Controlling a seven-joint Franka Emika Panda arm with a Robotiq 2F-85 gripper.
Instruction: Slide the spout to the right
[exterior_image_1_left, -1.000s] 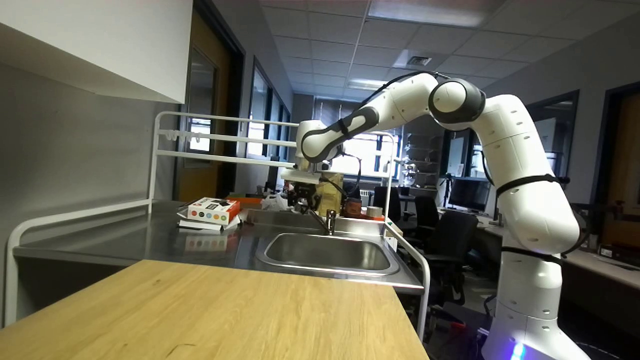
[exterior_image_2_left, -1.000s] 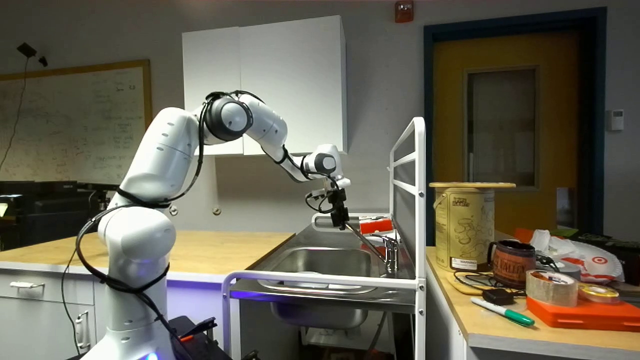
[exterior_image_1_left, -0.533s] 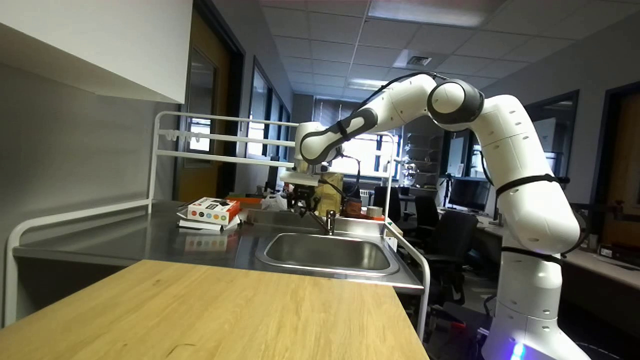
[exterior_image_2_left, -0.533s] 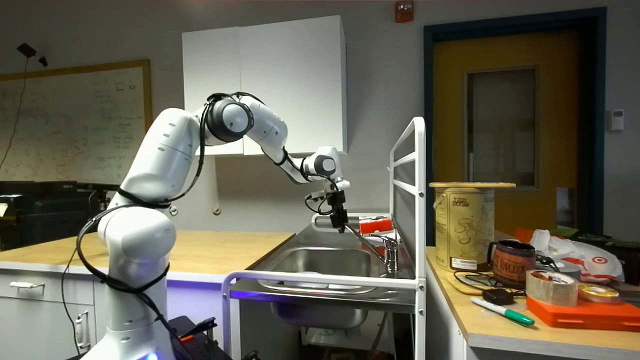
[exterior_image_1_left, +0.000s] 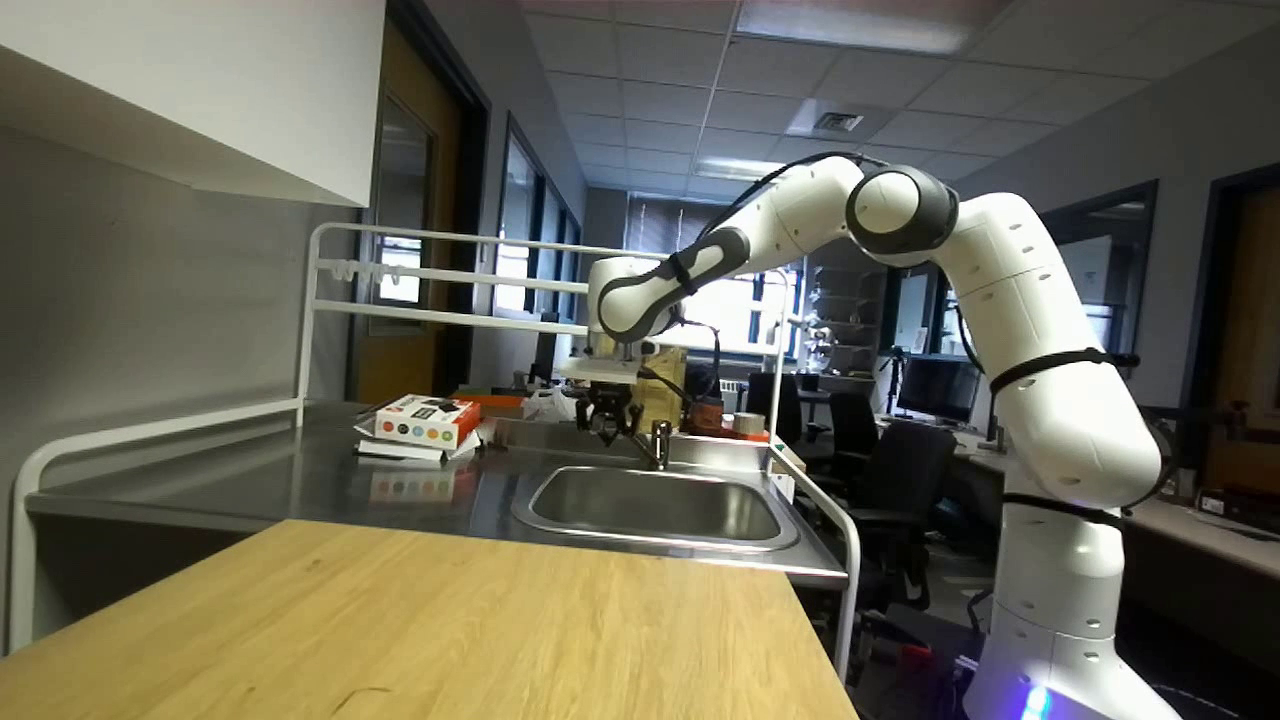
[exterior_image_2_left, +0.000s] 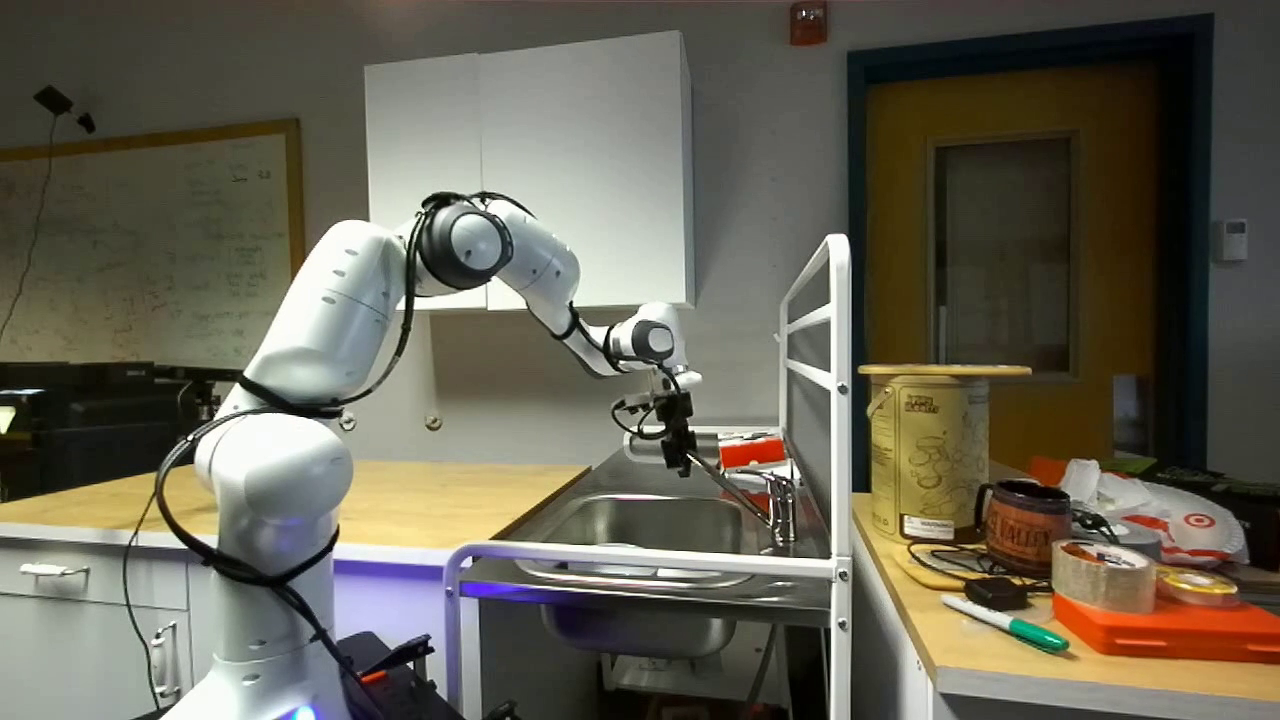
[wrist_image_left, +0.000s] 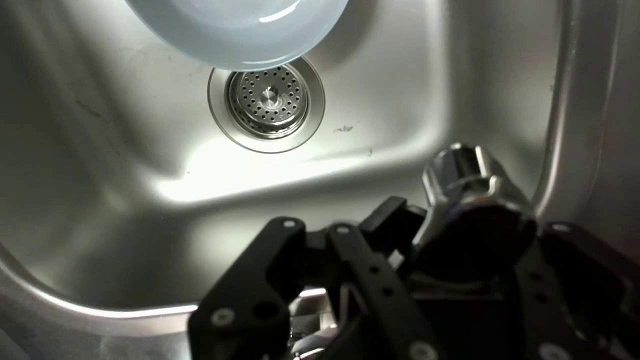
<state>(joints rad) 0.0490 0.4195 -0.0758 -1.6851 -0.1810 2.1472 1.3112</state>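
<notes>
Spout (wrist_image_left: 470, 197), chrome and close to the camera in the wrist view, has its end beside the dark fingers (wrist_image_left: 392, 210) of the gripper (wrist_image_left: 475, 221). The fingers stand closed together; whether either touches the metal cannot be told. In an exterior view the spout slants up to the gripper from the faucet body (exterior_image_2_left: 785, 515) beside the steel sink (wrist_image_left: 390, 85).

Below, the sink holds a pale blue bowl (wrist_image_left: 240, 45), cut off by the frame, so only part of its inside shows. The bowl overlaps the drain (wrist_image_left: 317, 100), where a perforated strainer (wrist_image_left: 269, 97) sits.

Along the steel counter (exterior_image_1_left: 250, 470), a red-and-white carton (exterior_image_1_left: 425, 420) rests on something flat and white; its contents are hidden.

Past the white rail frame (exterior_image_2_left: 840, 400), a wooden side counter (exterior_image_2_left: 925, 600) bears a yellow canister (exterior_image_2_left: 930, 460) topped by a flat wooden piece (exterior_image_2_left: 945, 370), a brown mug (exterior_image_2_left: 1030, 525) whose inside is hard to make out, and an orange case (exterior_image_2_left: 1170, 632) carrying two tape rolls (exterior_image_2_left: 1110, 585). Behind these lies a white-and-red plastic bag (exterior_image_2_left: 1190, 520), its contents unclear.
</notes>
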